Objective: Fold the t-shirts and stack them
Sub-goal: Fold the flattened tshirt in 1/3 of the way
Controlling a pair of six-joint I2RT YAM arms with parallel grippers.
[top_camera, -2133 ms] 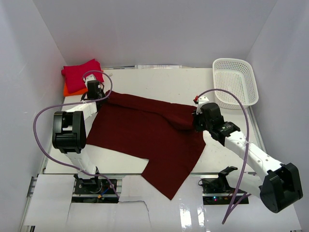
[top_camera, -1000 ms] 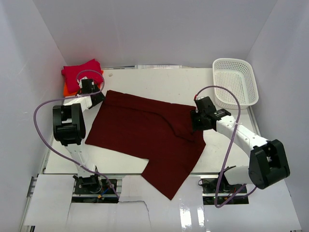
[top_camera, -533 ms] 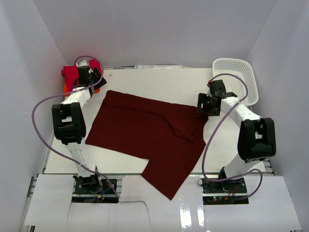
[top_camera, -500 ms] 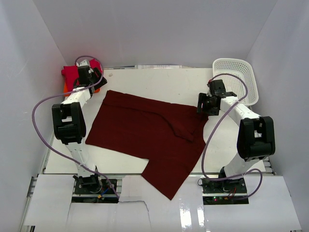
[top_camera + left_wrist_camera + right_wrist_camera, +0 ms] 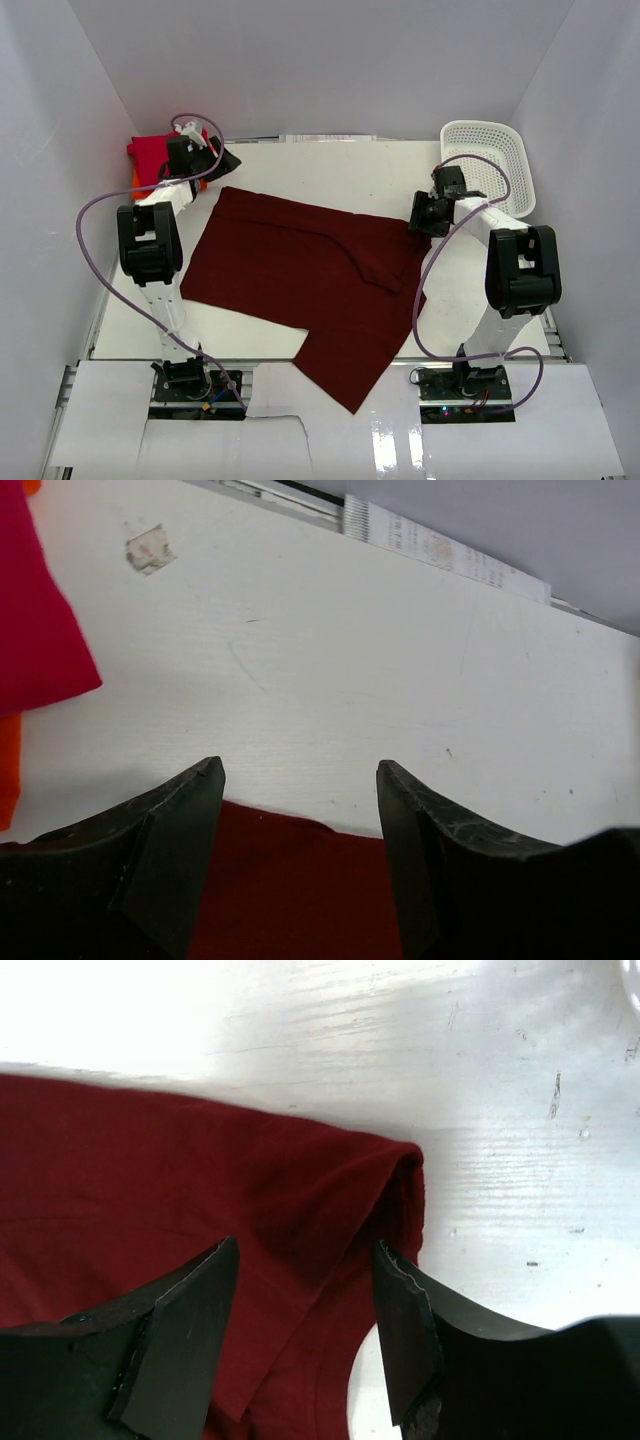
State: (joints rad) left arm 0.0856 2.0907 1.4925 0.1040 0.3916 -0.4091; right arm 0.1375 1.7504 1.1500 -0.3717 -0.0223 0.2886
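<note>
Left gripper (image 5: pixel 300 770): jaws spread, nothing between them, poised over the far-left corner of the maroon shirt (image 5: pixel 300 280). Right gripper (image 5: pixel 305 1250): likewise spread and empty, over the shirt's rumpled far-right corner. The shirt lies spread on the tabletop (image 5: pixel 330 170), its far edge running left to right from one gripper to the other, so each arm is nearest its own corner. Both arms reach far forward. The crimson shirt (image 5: pixel 155 152) sits folded on the orange shirt (image 5: pixel 8 770) at far left.
</note>
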